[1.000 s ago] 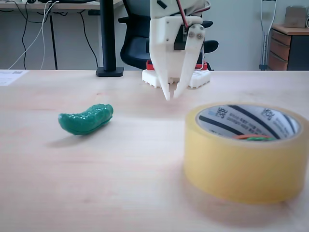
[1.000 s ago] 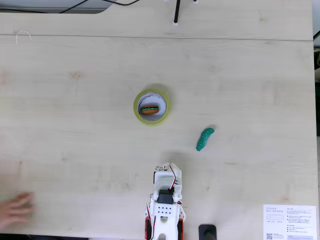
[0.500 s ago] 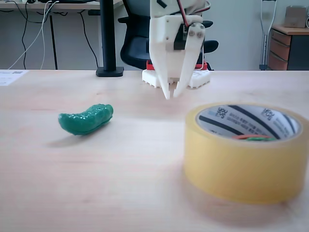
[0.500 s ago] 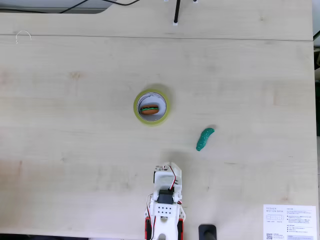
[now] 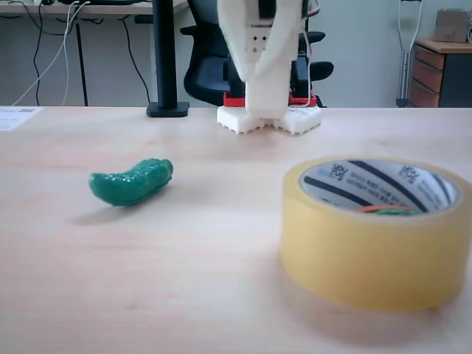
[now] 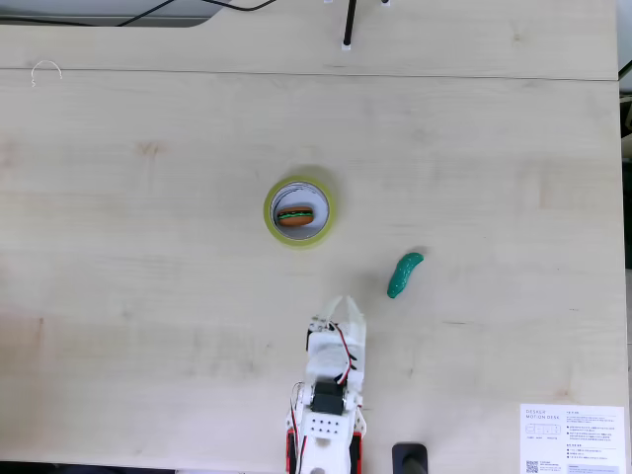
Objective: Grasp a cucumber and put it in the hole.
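The dark-green cucumber (image 5: 131, 182) lies on the wooden table, left of the tape roll in the low fixed view; from above the cucumber (image 6: 404, 275) is right of and nearer the arm than the roll. The yellowish tape roll (image 5: 369, 251) (image 6: 268, 211) lies flat, its hole (image 5: 369, 181) facing up with an orange piece with green (image 6: 295, 216) inside. My gripper (image 5: 267, 110) (image 6: 343, 304) hangs raised and tilted forward, shut on nothing, between the arm's base and the roll, apart from the cucumber.
The arm's white base (image 5: 304, 121) (image 6: 324, 434) stands at the table edge. A printed sheet (image 6: 573, 439) lies in the corner beside a black stand foot (image 5: 167, 109). An office chair (image 5: 210, 51) and a wooden cabinet (image 5: 441, 70) stand beyond the table.
The gripper rose and tilted more steeply forward, reaching further toward the roll. A hand at the left edge of the top-down view has gone. Cucumber and roll stayed put.
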